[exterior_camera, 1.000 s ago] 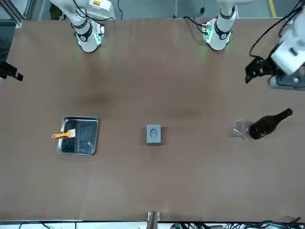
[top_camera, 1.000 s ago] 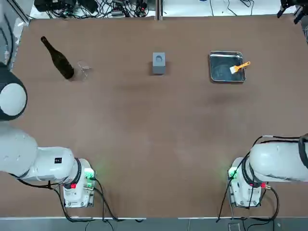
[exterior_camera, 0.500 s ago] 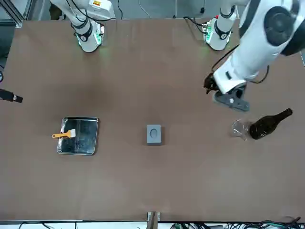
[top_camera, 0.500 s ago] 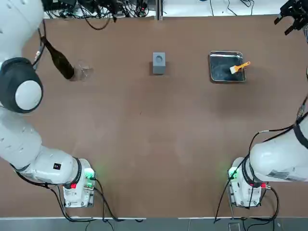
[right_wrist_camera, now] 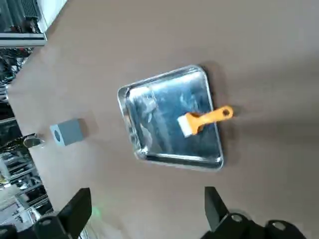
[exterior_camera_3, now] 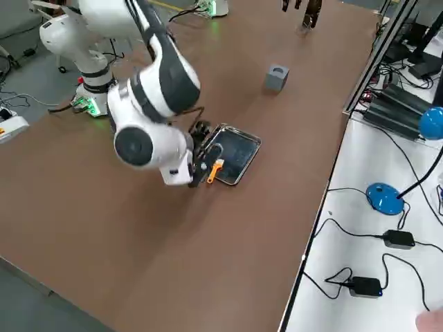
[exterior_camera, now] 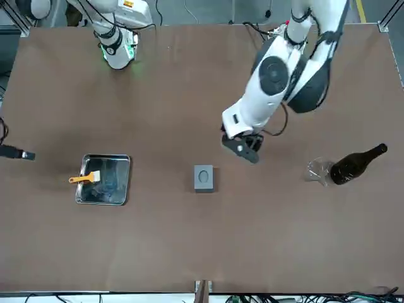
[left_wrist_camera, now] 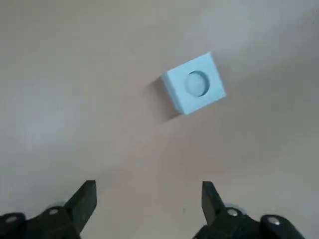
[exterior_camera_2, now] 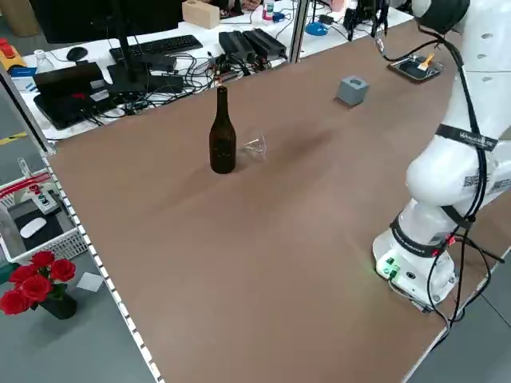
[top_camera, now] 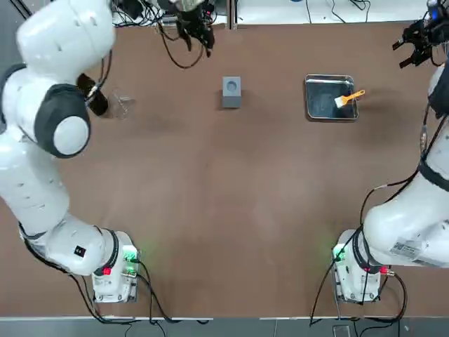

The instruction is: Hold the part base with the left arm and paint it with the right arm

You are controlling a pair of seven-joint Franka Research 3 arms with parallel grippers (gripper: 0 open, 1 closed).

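Observation:
The part base (top_camera: 231,91) is a small grey block with a round recess, standing alone at the far middle of the table. My left gripper (top_camera: 193,25) hovers open above the table just to its left; the left wrist view shows the part base (left_wrist_camera: 194,89) ahead of the spread fingers (left_wrist_camera: 83,200), apart from them. At the table's far right edge my right gripper (top_camera: 419,42) hangs open. Its wrist view looks down on the metal tray (right_wrist_camera: 149,144) and the orange-handled brush (right_wrist_camera: 204,119) lying across it. Neither gripper holds anything.
A dark bottle (exterior_camera: 356,164) and a clear glass (exterior_camera: 317,169) stand at the far left of the table. The tray (top_camera: 323,105) lies right of the part base, with the brush (top_camera: 351,97) at its right side. A desk with cables runs along the far edge.
The left arm has swung from the bottle's side across to just beside the part base. The right gripper has drifted along the right edge until level with the tray.

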